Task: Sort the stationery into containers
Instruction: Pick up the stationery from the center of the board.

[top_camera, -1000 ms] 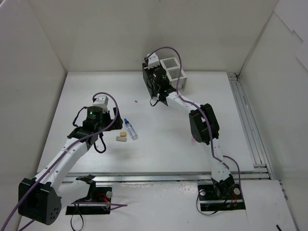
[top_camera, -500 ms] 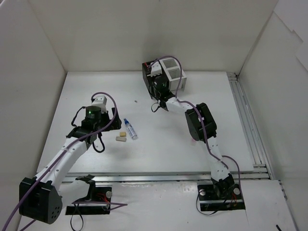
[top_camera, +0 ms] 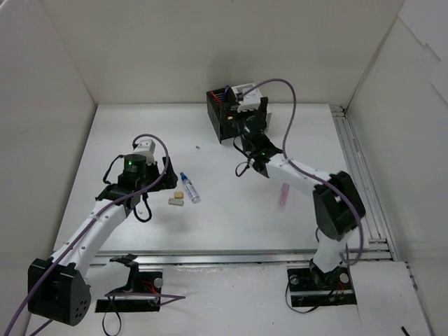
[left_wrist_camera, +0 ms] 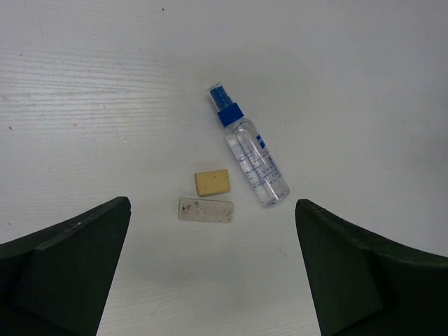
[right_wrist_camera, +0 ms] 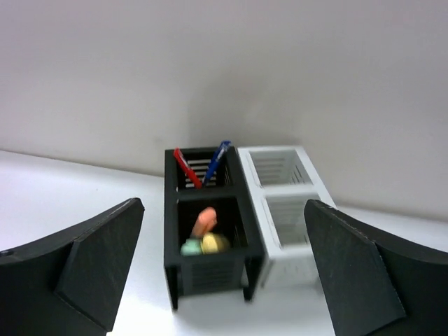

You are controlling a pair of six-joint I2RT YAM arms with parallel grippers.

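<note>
Inside the black cube (right_wrist_camera: 210,274) the stationery is partly sorted: a red pen (right_wrist_camera: 186,169) and a blue pen (right_wrist_camera: 215,162) lean in the back compartment, and in the front compartment stand an orange highlighter (right_wrist_camera: 206,220), a green highlighter (right_wrist_camera: 190,247) and a yellow highlighter (right_wrist_camera: 215,243). The white mesh cube (right_wrist_camera: 290,262) is joined to its right side, and both cubes stand at the far edge of the table (top_camera: 231,217), close to the back wall. On the open table there is a pink object (top_camera: 283,197), probably a highlighter, though from above it is small and a little blurred; it lies beside the right arm's forearm. More to the left lie a blue-capped spray bottle (left_wrist_camera: 250,159), a tan eraser (left_wrist_camera: 212,182) just beside it, and a grey eraser (left_wrist_camera: 205,210) just below the tan one, not touching it. The left gripper (left_wrist_camera: 211,204) hangs above these three things with its jaws spread wide and nothing between them. The right gripper (right_wrist_camera: 224,203) is in front of the two cubes and looks at them from the near side; its jaws are also wide apart and it holds nothing.
</note>
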